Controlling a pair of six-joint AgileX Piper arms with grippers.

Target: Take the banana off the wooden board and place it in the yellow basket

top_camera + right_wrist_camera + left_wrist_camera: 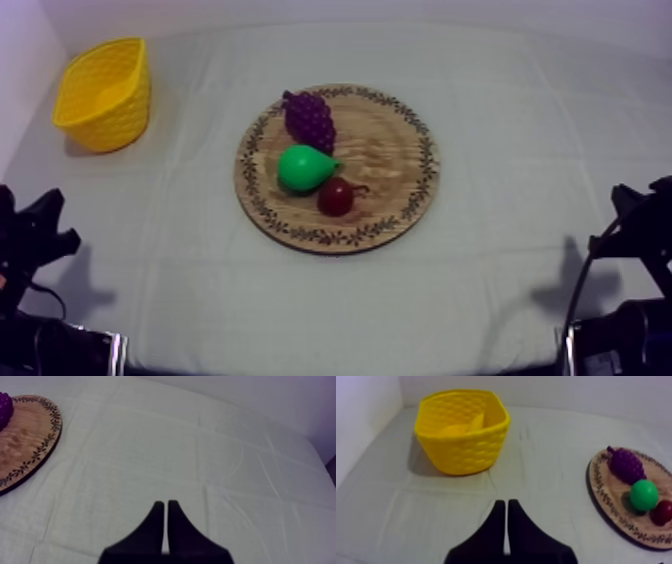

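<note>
Left wrist: banana (467,426) in basket (463,452) | board (610,507): grapes (626,465), pear (643,494) | L pincer (506,502), R pincer (165,504) closed

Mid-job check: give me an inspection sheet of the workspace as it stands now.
Surface: cloth, creased, lying flat.
Job's things: yellow basket at the far left, with a yellow shape inside it, likely the banana; wooden board at centre, no banana on it.
Clutter: grapes, pear and small red fruit on the board.
Grippers: left gripper shut, right gripper shut, both holding nothing.
Cables: black cable seen on the right arm.
Surroundings: pale wall behind and at the left.
</note>
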